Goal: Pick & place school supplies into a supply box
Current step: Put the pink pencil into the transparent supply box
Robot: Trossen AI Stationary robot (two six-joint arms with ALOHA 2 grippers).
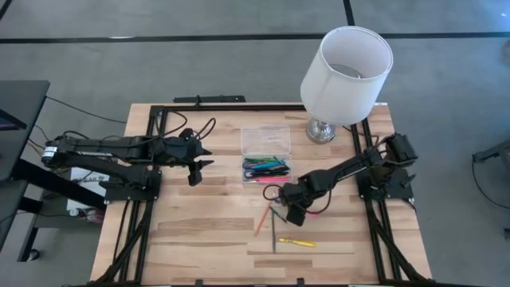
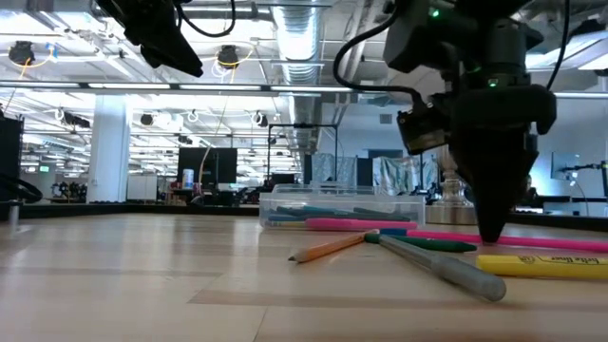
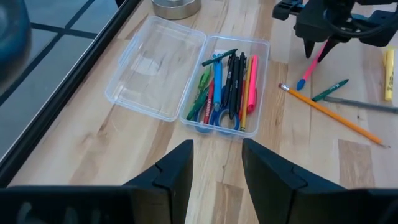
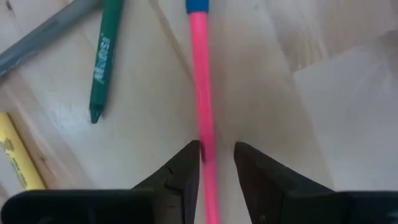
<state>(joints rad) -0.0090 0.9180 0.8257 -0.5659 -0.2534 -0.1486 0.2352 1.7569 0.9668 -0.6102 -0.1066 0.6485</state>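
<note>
School supplies fill the supply box (image 3: 214,87); right gripper (image 4: 216,163) straddles a pink pen (image 4: 202,93), fingers parted, beside a green marker (image 4: 104,59) with unreadable lettering; left gripper (image 3: 216,163) hangs open, empty

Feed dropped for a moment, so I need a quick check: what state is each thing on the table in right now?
Supply box: open, lid flat beside it, partly filled with pens and scissors.
Pink pen: flat on the table, between the right gripper's fingers.
Right gripper: low at the table, open astride the pink pen.
Left gripper: open, empty, above the table.
Orange pencil: loose on the table.
Green marker: loose on the table.
Yellow marker: loose on the table.
</note>
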